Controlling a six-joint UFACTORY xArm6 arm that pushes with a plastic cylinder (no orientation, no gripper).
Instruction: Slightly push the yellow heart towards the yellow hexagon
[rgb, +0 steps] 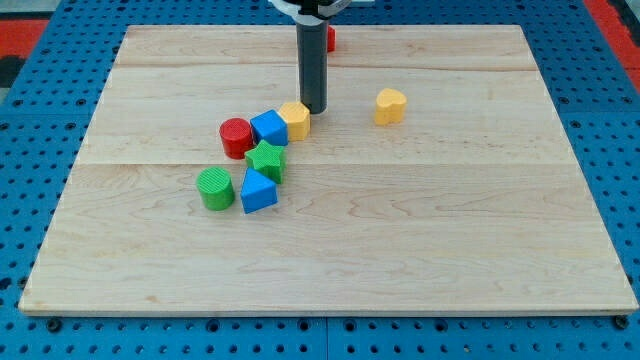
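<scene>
**Tip moving by the hexagon, heart off to the right**

Pale wooden board (330, 230) on a blue pegboard fills the view. The yellow heart (390, 105) sits alone right of centre, well apart from the other blocks. The yellow hexagon (295, 120) is at the right end of a cluster left of centre, touching a blue cube (268, 127); a red cylinder (236, 137), green star (266, 160), blue triangle (257, 191) and green cylinder (214, 188) trail down to the left. Another red block (329, 39) peeps out behind the rod near the top.

The heart looks small, rigid and light, likely to slide easily on the smooth wood and to spin if struck off-centre. There is nothing to grasp; the push should meet its right face, squarely, and stay short.

The rod hangs vertical from the view's top. My tip (313, 109) is moving just beside the hexagon's upper right, between hexagon and heart. No pincer is fitted, so nothing is held. I judge the tip must first go round the heart to its far side.
</scene>
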